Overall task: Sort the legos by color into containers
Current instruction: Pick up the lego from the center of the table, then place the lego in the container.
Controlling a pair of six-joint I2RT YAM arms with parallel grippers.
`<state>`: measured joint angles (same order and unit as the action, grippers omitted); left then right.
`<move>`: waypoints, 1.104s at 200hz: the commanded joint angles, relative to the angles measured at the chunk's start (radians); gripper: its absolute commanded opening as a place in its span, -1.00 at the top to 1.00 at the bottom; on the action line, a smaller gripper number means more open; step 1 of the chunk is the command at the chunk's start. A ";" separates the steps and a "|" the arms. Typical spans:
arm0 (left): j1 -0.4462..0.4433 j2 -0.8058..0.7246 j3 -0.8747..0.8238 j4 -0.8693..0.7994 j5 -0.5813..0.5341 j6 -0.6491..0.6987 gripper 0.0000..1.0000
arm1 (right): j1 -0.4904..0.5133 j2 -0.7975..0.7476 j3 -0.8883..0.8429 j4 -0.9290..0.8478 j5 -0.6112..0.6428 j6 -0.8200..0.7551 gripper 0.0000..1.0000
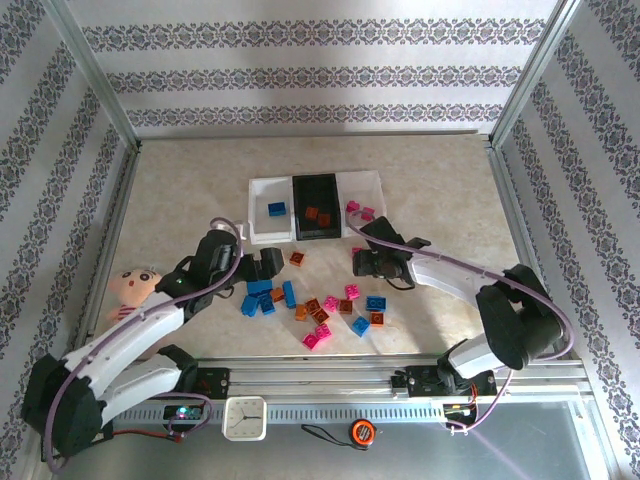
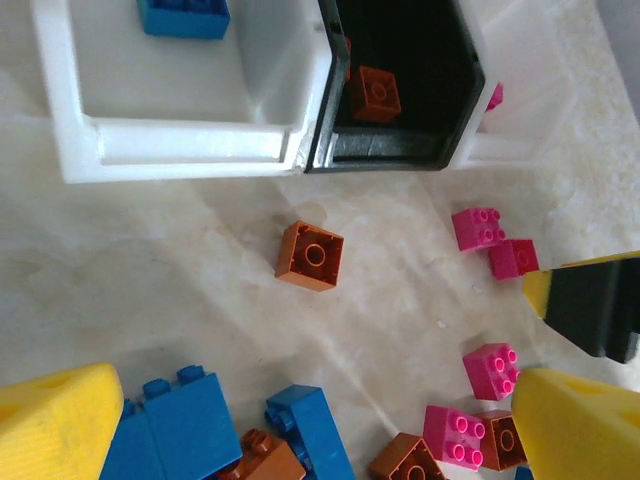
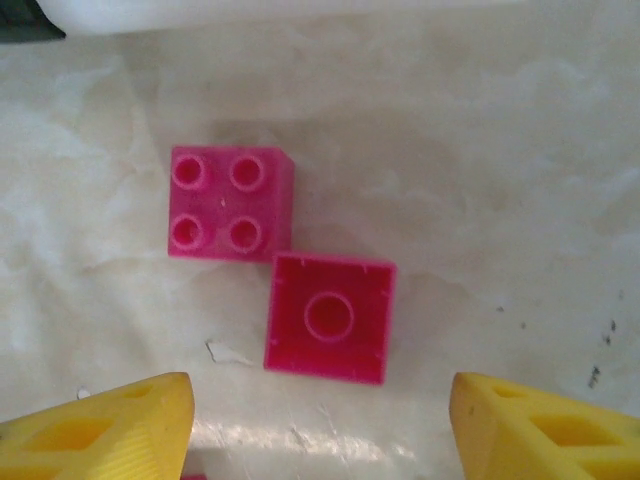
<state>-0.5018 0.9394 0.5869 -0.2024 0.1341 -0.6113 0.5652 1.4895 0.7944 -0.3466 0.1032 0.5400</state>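
blue lego (image 2: 183, 17) cropped at top, pink lego (image 2: 495, 96) behind black bin (image 2: 392, 152)

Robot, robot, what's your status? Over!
Left tool open by blue bricks. Right tool open, two pink bricks ahead. Most bricks outside bins. Nothing in the way.

legos (image 3: 230, 203): glossy plastic | bins (image 2: 190, 140): smooth plastic | worktop (image 3: 500, 150): smooth, marbled, slight sheen | right claw (image 3: 320, 400): matt yellow plastic
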 commanded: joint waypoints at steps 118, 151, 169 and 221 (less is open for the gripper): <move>0.006 -0.145 -0.006 -0.161 -0.158 -0.002 -0.99 | -0.013 0.053 0.030 0.010 0.002 -0.062 0.44; 0.006 -0.159 -0.011 -0.166 -0.180 0.007 -0.99 | 0.002 -0.114 0.045 -0.043 -0.029 -0.092 0.53; 0.006 -0.159 -0.007 -0.167 -0.191 0.008 -0.99 | 0.003 -0.153 0.102 -0.055 -0.036 -0.101 0.53; 0.006 -0.173 0.011 -0.206 -0.214 0.013 -0.99 | -0.039 0.046 0.347 -0.024 -0.002 -0.126 0.51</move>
<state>-0.5022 0.7910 0.5724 -0.3569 -0.0509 -0.6163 0.5514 1.4322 1.0500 -0.3843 0.0853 0.4381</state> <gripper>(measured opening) 0.993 0.285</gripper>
